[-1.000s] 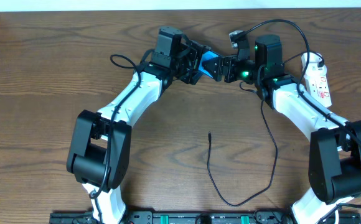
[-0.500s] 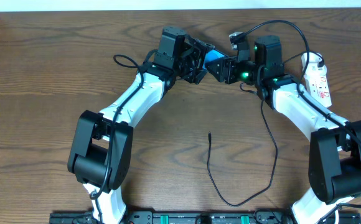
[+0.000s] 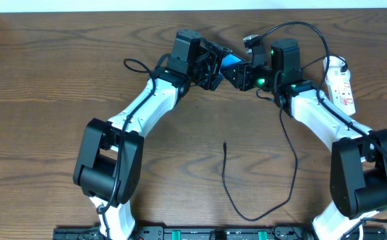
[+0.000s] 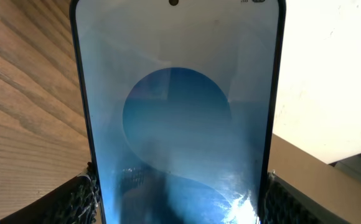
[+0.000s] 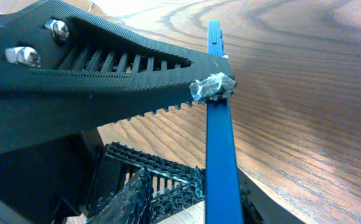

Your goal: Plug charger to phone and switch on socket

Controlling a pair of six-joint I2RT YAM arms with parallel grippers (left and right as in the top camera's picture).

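The phone (image 3: pixel 231 61), with its blue screen, is held off the table at the back middle, between both grippers. My left gripper (image 3: pixel 215 69) grips its two long edges; in the left wrist view the screen (image 4: pixel 177 112) fills the frame, with the fingers (image 4: pixel 177 208) against both sides. My right gripper (image 3: pixel 244 72) is shut on its other end; in the right wrist view the phone (image 5: pixel 220 124) shows edge-on between those fingers (image 5: pixel 221 205). The black charger cable (image 3: pixel 292 180) loops over the front of the table, its plug tip (image 3: pixel 225 143) lying free. The white socket strip (image 3: pixel 341 83) lies at the far right.
The left gripper's black ribbed finger (image 5: pixel 106 68) crosses the upper left of the right wrist view. The socket's black cord (image 3: pixel 333 61) curls at the strip's far end. A black arm cable (image 3: pixel 135 65) loops beside my left arm. The table's far edge runs close behind the grippers.
My left gripper has moved slightly right, further over the phone, so less of the blue screen shows from overhead. The right arm, the cable and the socket have not moved.
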